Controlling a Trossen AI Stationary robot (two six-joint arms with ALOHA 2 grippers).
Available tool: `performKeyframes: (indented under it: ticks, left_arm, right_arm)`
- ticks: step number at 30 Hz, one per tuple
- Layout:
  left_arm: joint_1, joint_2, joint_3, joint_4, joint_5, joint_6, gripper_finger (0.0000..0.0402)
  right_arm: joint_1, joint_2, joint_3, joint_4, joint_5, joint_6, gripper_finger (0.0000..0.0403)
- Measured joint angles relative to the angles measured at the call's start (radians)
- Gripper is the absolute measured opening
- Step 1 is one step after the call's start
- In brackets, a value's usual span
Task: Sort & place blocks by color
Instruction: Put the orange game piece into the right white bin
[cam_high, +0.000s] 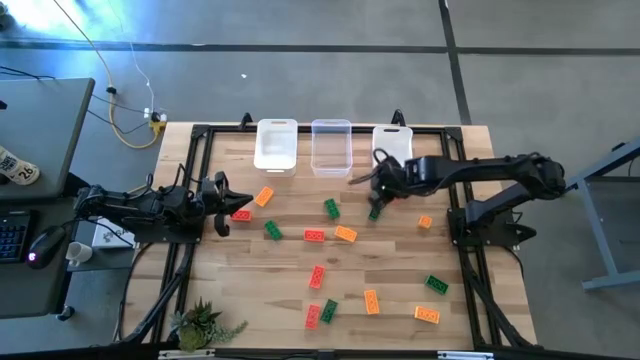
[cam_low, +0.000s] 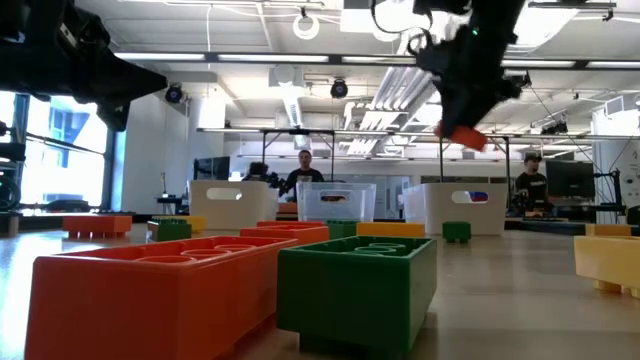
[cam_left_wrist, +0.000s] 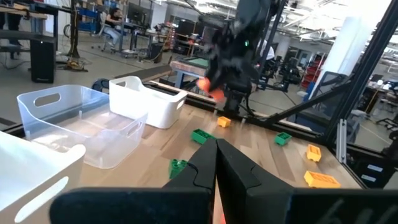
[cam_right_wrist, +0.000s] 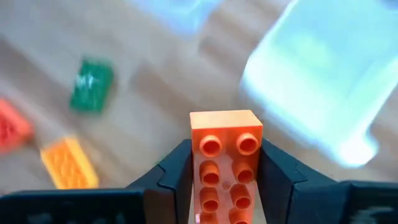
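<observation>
1. The high view looks straight down from above on the whole wooden table (cam_high: 400, 255), with both arms and three bins along its far edge.
2. The low view sits at tabletop height, very near a red brick (cam_low: 150, 290) and a green brick (cam_low: 355, 285), and faces level across the table to the bins and the room behind, where people stand.
3. The left wrist view looks forward past the left gripper (cam_left_wrist: 216, 163) across the table toward the other arm; it shares the bins (cam_left_wrist: 81, 124) with the high and low views.
4. The right wrist view looks steeply down past the right gripper (cam_right_wrist: 225, 163), close above the table.
</observation>
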Motion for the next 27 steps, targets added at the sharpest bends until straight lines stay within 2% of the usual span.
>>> performKeyframes:
  ticks: [4, 11, 13, 16, 27]
  left_arm:
    - [0.0, 0.0, 0.0, 0.0, -0.003, 0.0, 0.0]
    - [0.0, 0.0, 0.0, 0.0, -0.004, 0.0, 0.0]
    - [0.0, 0.0, 0.0, 0.0, -0.003, 0.0, 0.0]
    - [0.0, 0.0, 0.0, 0.0, -0.003, 0.0, 0.0]
    - [0.0, 0.0, 0.0, 0.0, 0.018, 0.0, 0.0]
  right_arm:
    - [-0.035, -0.001, 0.068, 0.002, 0.145, -0.085, 0.0117]
    - [-0.116, 0.014, 0.076, 0.006, 0.385, -0.157, 0.0119]
    - [-0.141, 0.031, 0.076, 0.007, 0.387, -0.158, 0.0119]
    - [-0.187, 0.067, 0.076, 0.007, 0.326, -0.157, 0.012]
    - [-0.319, 0.308, 0.075, 0.007, 0.15, -0.203, 0.012]
